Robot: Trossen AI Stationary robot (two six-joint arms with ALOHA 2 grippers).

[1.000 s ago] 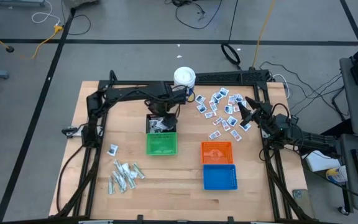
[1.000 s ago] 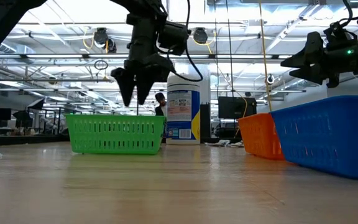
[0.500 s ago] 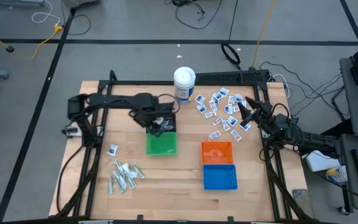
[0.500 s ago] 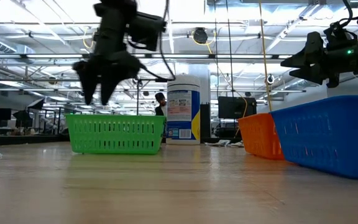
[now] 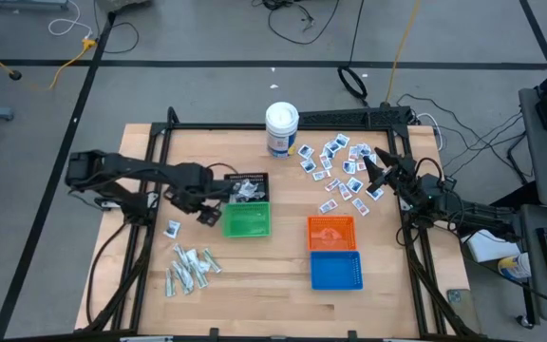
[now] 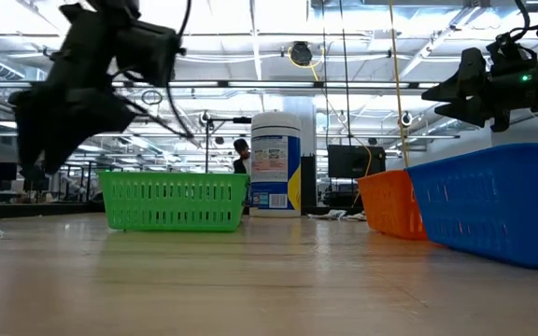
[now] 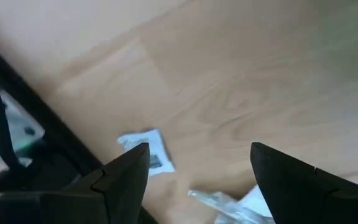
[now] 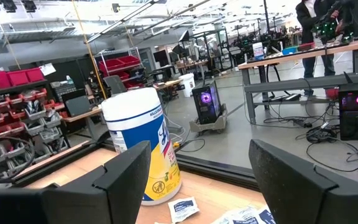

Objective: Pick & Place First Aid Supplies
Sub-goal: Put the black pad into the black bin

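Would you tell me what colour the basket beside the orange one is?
Blue; the blue plastic basket sits against the orange basket, clearest in the high view.

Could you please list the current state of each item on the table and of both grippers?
Left gripper: open, empty, beside green plastic basket.
Right gripper: open, empty, over white square packets.
Black basket: holds packets.
Orange basket: looks empty.
Blue basket: empty.
White cylindrical canister: upright.
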